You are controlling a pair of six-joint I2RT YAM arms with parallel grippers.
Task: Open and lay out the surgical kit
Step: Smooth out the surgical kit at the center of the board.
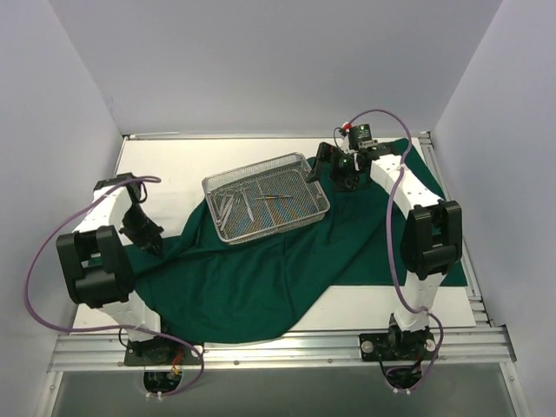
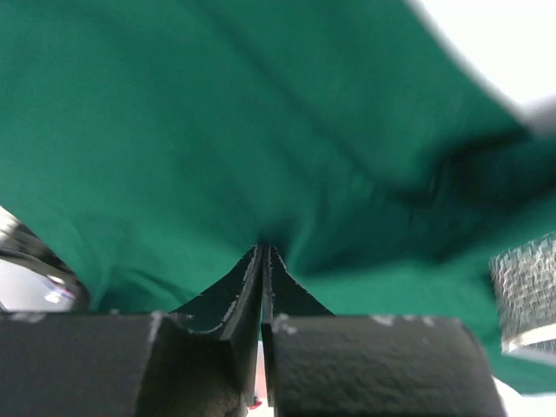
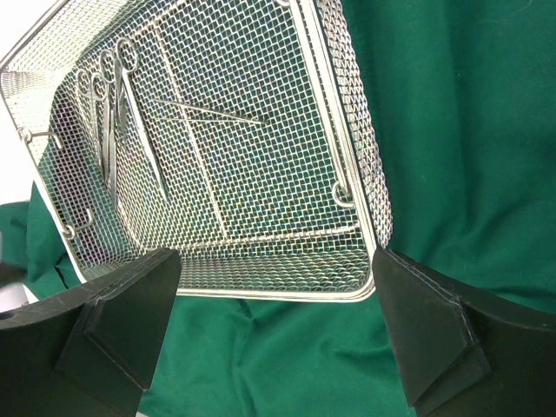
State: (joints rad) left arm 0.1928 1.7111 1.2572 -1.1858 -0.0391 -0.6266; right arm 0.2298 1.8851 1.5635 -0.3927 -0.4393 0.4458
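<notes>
Lab test booth: plain white walls [image 1: 261, 61], aluminium-framed table [image 1: 169, 165].

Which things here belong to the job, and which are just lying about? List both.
Job: drape, under the closed, empty left gripper; tray on it; instruments in the tray; right gripper, open.
Lying about: nothing seen; only the table and cables.

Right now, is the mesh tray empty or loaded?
Loaded: scissors and a thin straight instrument lie inside the mesh tray.
</notes>
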